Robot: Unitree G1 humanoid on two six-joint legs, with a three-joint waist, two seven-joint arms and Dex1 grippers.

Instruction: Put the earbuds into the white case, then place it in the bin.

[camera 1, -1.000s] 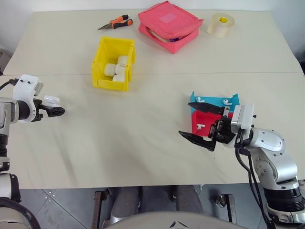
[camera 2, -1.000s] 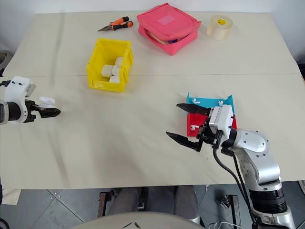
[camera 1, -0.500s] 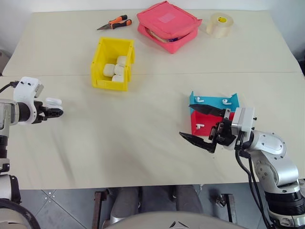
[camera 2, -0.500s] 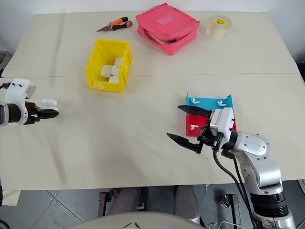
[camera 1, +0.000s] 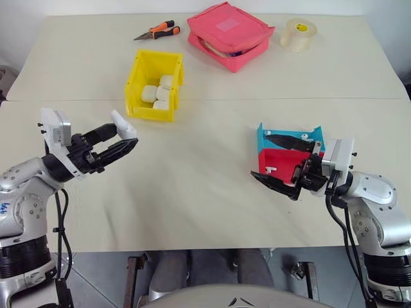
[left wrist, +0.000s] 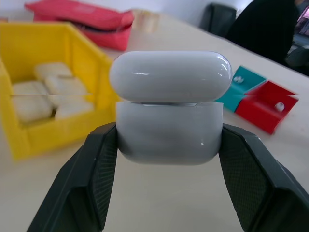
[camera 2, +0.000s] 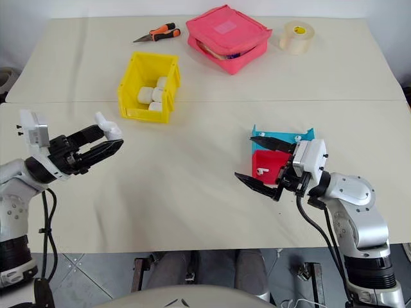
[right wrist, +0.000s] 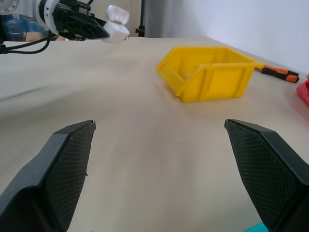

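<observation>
The white case (left wrist: pixel 169 121) sits pinched between the two black fingers of my left gripper (camera 1: pixel 126 135), with its lid raised above the body. The gripper holds it above the table, in front of the yellow bin (camera 1: pixel 137 72) and a little nearer to me. Several white cases lie inside the bin. My right gripper (camera 1: pixel 260 156) stands open at the left edge of the red tray (camera 1: pixel 286 160) and the blue tray (camera 1: pixel 292 136). One of the earbuds (camera 2: pixel 260 171) lies on the red tray and another earbud (camera 2: pixel 298 137) on the blue one.
At the far side of the table lie orange-handled pliers (camera 1: pixel 156 30), a pink pouch (camera 1: pixel 229 33) and a roll of tape (camera 1: pixel 300 33). Bare tabletop stretches between my two grippers.
My left arm has swung in from the table's left edge toward the middle and risen a little, carrying the white case. The right gripper has barely shifted and stays open.
</observation>
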